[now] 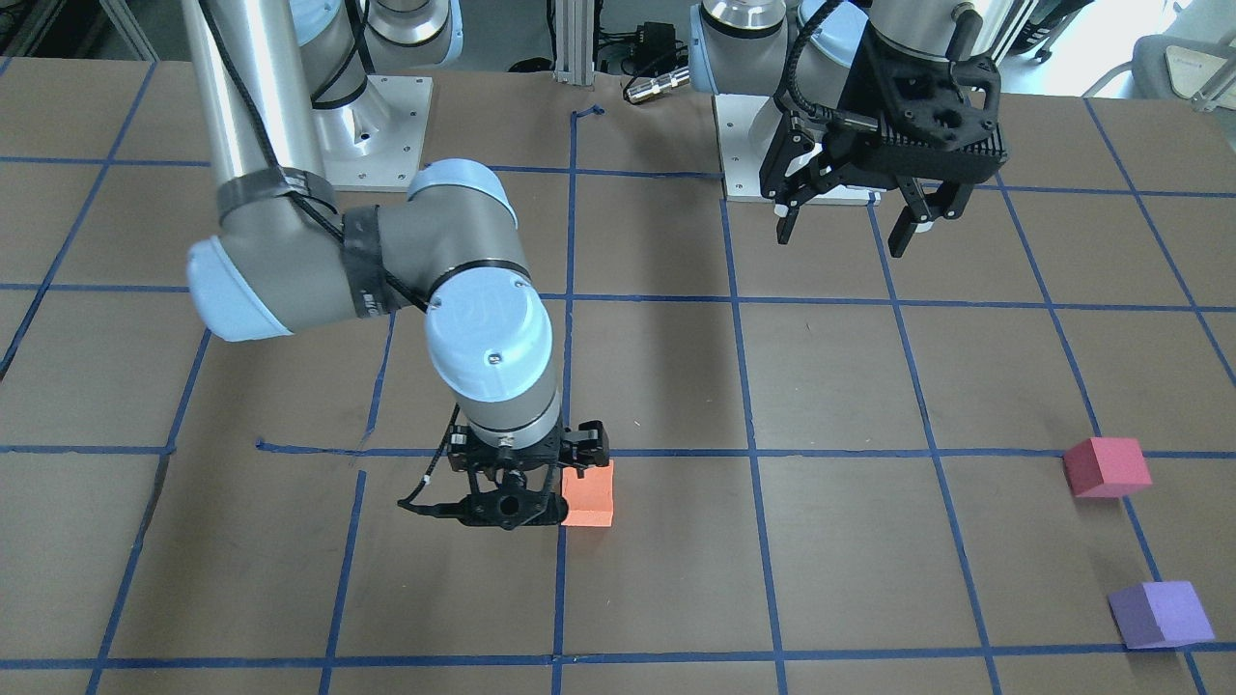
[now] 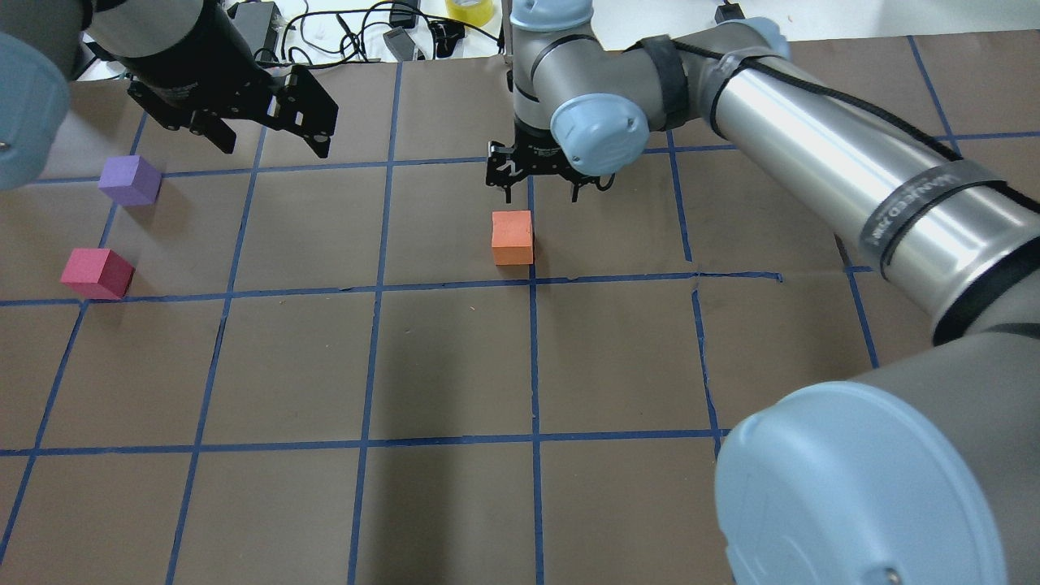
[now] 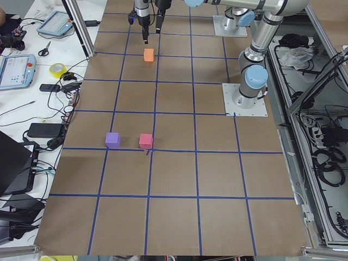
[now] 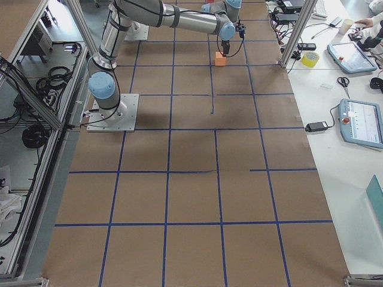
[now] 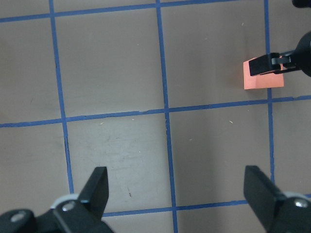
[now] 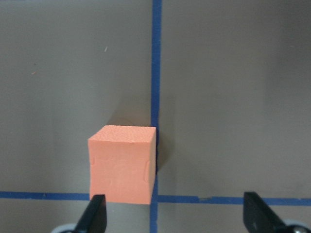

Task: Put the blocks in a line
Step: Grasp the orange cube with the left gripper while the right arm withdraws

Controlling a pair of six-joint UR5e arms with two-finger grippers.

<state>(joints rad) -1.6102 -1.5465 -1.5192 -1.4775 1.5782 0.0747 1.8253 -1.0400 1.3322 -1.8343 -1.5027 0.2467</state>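
- The right gripper [image 6: 175,216] hangs over the orange block [image 6: 122,165] with its jaws spread wide and nothing in them. The block sits on the tabletop [image 2: 455,366] about midway along its length, on the half nearer the operators' edge.
- What matters here is that the block isn't centred in the jaws. It lies off toward the tabletop's end on the robot's left. In the right wrist view, one jaw tip overlaps the block's corner while the other has only bare tabletop under it.
- My read is that a straight drop puts that jaw on top of the cube. I'd nudge the gripper toward the left end first, then go down.
- It's a cube, so there's no long axis to fuss over. Its faces run square with the blue tape line [image 6: 156,58] it sits just beside, and the jaws look squared to it too.
- The left gripper [image 5: 177,191] is also open and empty. It's held high, nearer the orange block than the purple and red-pink ones.
- Those two sit near each other toward the left end, with purple closer to the operators' edge and red-pink closer to the robot's edge. Both are well apart from the orange.
- I see nothing standing on the stretch between the orange and that pair, so a carry that way looks open to me. I'd just watch the left gripper hanging over there.
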